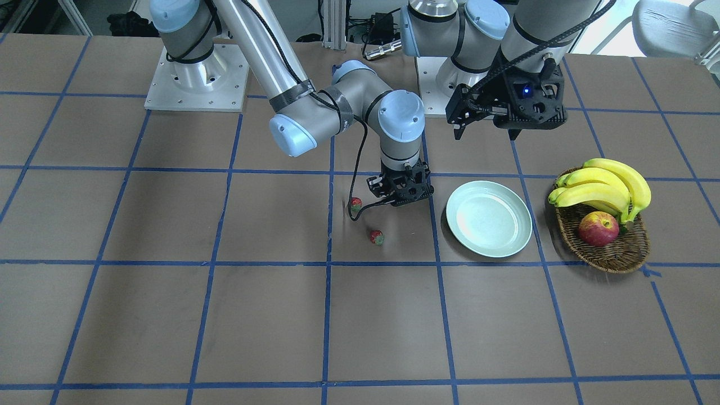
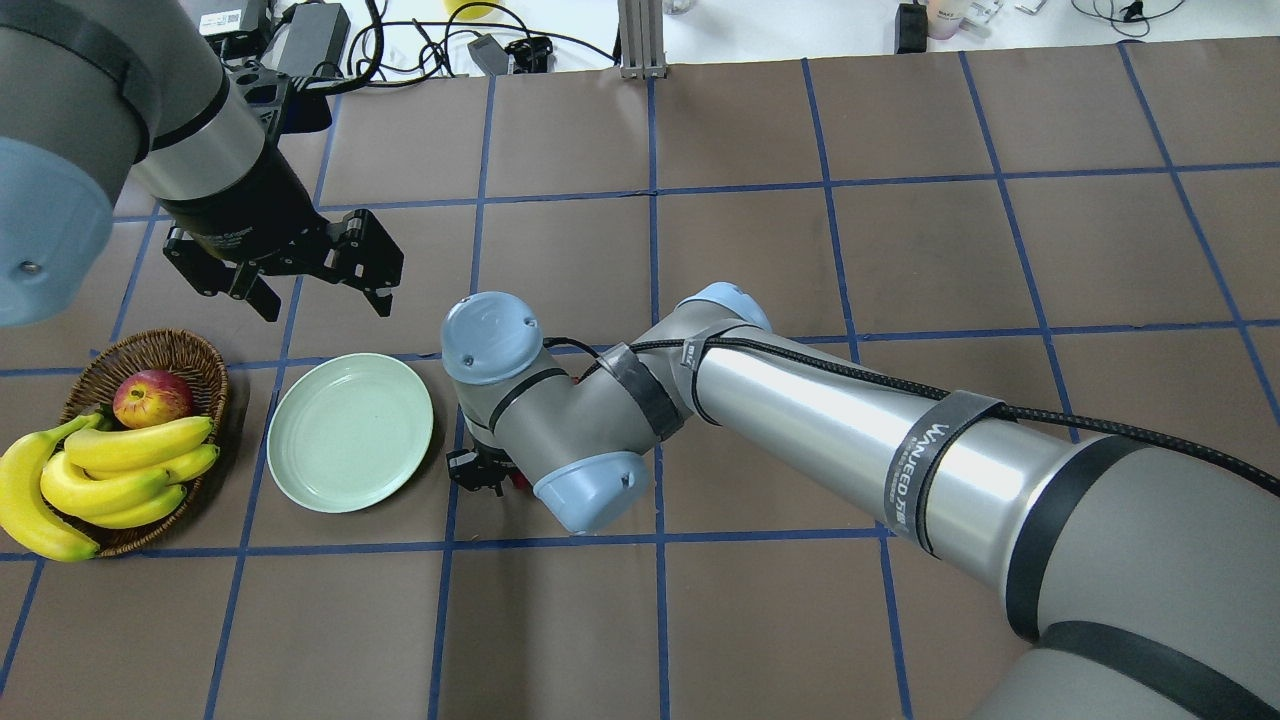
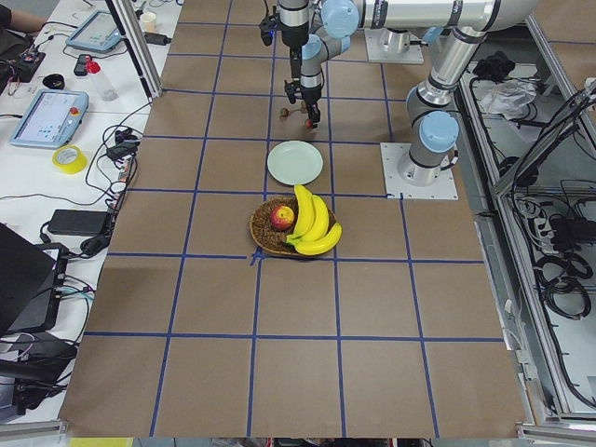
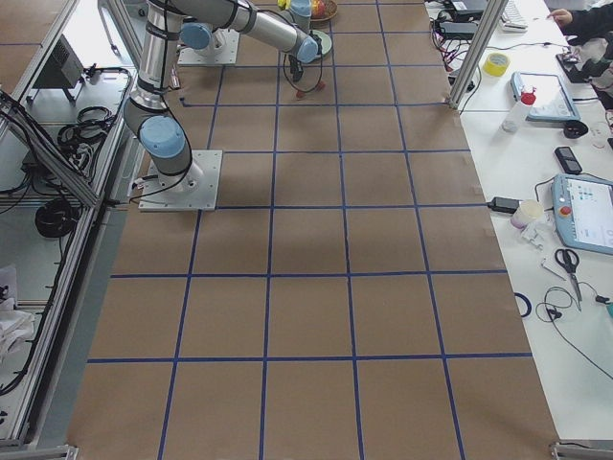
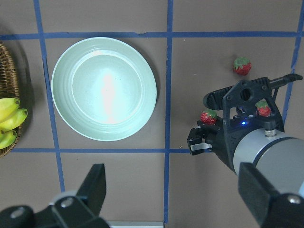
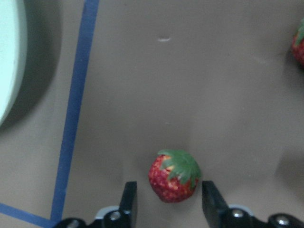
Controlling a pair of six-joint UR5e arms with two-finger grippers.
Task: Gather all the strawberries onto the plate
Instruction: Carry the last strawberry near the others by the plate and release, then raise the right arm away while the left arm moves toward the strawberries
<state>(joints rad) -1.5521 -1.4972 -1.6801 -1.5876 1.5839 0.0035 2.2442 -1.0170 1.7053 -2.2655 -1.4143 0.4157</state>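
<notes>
The right jaws stand partly open, straddling a strawberry (image 6: 173, 176) on the counter (image 6: 190, 71), a gap either side. The plate (image 6: 5, 57) sits just to its left; the left jaws hang open, well apart.

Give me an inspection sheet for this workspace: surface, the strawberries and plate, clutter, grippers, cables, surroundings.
Surface: brown table with blue tape grid; no spills seen.
Job's things: three strawberries, all on the table; plate empty.
Clutter: wicker basket holding bananas and apple, beside the plate.
Grippers: right gripper open, low, fingers either side of one strawberry; left gripper open, empty, raised.
Cables: right wrist cable loops down beside another strawberry.
Surroundings: side benches with tablets and tape roll; a person's hand at one bench.
</notes>
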